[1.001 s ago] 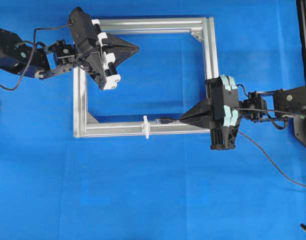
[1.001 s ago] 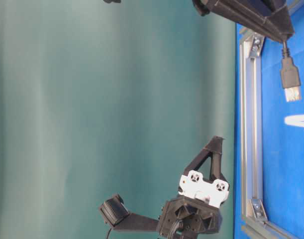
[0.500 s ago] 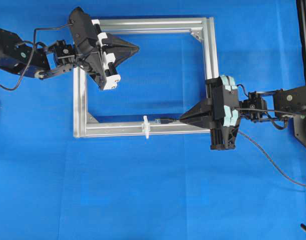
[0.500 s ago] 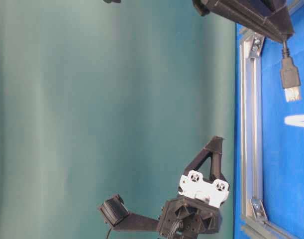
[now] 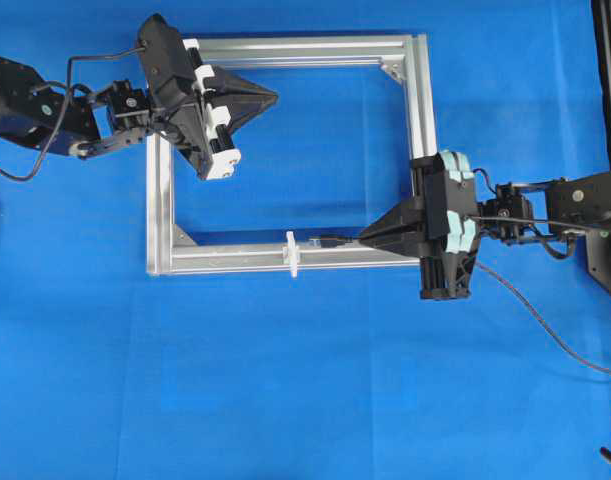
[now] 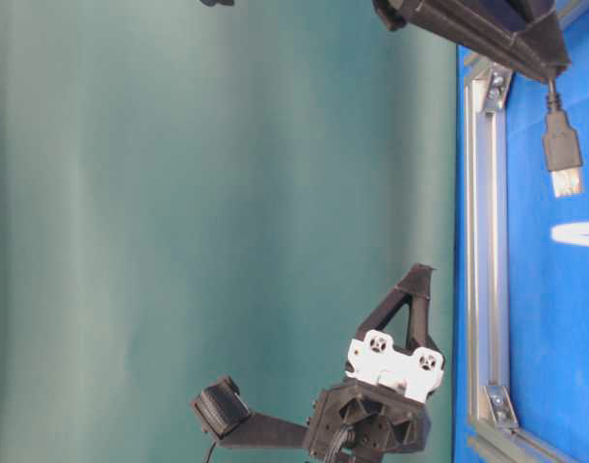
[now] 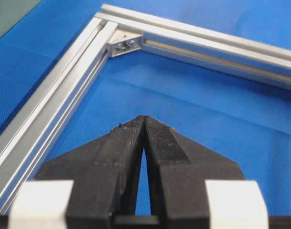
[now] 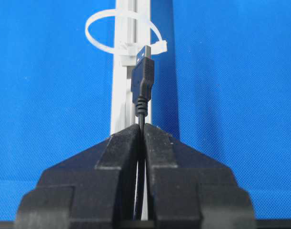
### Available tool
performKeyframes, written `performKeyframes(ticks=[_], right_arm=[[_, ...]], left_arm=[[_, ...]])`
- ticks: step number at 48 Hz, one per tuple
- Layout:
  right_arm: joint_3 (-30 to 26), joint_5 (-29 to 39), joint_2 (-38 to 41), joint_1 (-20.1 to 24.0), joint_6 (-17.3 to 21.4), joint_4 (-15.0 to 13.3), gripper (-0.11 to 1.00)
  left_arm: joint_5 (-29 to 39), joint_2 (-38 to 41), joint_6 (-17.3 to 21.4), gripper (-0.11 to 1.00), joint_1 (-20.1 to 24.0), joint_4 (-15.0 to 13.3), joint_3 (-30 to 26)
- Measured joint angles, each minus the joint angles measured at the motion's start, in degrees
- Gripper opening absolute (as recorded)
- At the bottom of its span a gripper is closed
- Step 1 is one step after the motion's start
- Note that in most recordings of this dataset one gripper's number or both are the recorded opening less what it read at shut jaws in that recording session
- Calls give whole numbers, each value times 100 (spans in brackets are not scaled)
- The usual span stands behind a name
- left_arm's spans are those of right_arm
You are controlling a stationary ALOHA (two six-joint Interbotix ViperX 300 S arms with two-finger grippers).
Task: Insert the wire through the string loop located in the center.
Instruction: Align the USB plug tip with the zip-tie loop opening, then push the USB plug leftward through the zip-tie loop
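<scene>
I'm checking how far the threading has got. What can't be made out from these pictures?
- Whether the wire's plug has entered the string loop: right wrist view foreshortens it; overhead too small.
- The wire's far end: cut off by the overhead view's right edge.
- The string loop in table-level view: cut by the right edge.

Two pincers: the left pincer (image 5: 273, 97) at ten o'clock, the right pincer (image 5: 363, 240) at three o'clock. One wire (image 5: 545, 325), one string loop (image 5: 292, 253), one aluminium frame (image 5: 421, 110), four corner brackets (image 7: 126, 44), one blue tabletop (image 5: 305, 400).
</scene>
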Motion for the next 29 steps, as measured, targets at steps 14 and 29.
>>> performKeyframes(ticks=[14,29], right_arm=[[0,0,-9,9,0,-9,-2],[-132,0,176,26,0,0,-2]], left_arm=[[0,0,0,0,0,0,0],[0,0,0,0,9,9,0]])
